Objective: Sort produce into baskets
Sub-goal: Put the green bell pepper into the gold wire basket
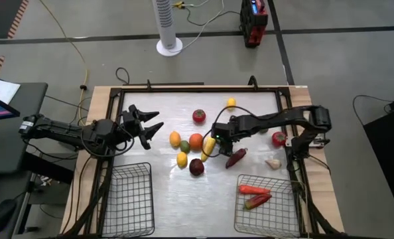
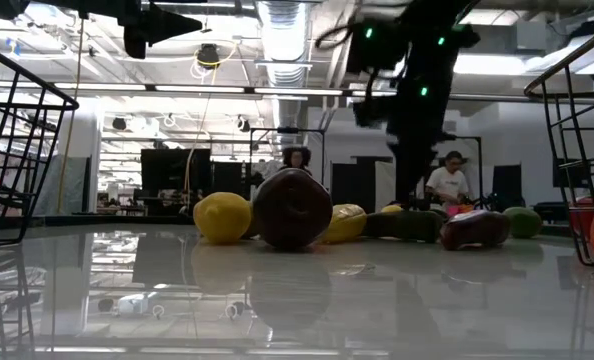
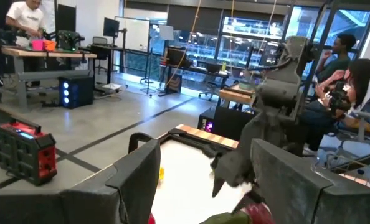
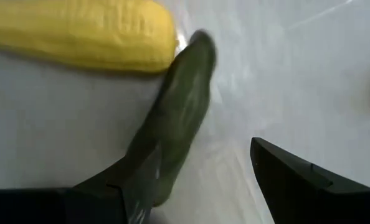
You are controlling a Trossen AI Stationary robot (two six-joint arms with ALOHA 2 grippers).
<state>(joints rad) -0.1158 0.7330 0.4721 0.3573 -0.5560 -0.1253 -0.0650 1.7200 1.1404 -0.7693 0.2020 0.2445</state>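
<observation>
The produce lies in a cluster mid-table: a yellow corn cob (image 1: 209, 146) with a dark green cucumber (image 4: 179, 118) beside it, an orange (image 1: 196, 141), a dark purple round piece (image 1: 196, 166), a dark red elongated piece (image 1: 236, 157), a tomato (image 1: 199, 116) and a garlic bulb (image 1: 272, 162). My right gripper (image 4: 203, 155) is open and points steeply down over the cucumber's near end, one finger (image 4: 135, 186) in front of that end and the other (image 4: 291, 174) off to its side. My left gripper (image 1: 152, 125) hangs open and level above the table's left part. Two wire baskets (image 1: 127, 199) (image 1: 266, 206) stand at the near edge.
The right basket holds a carrot (image 1: 253, 190) and a red-and-green piece (image 1: 257, 201). A lemon (image 1: 231, 103) lies near the far edge and a red piece (image 1: 278, 139) by the right arm's base. People sit in the room beyond the table.
</observation>
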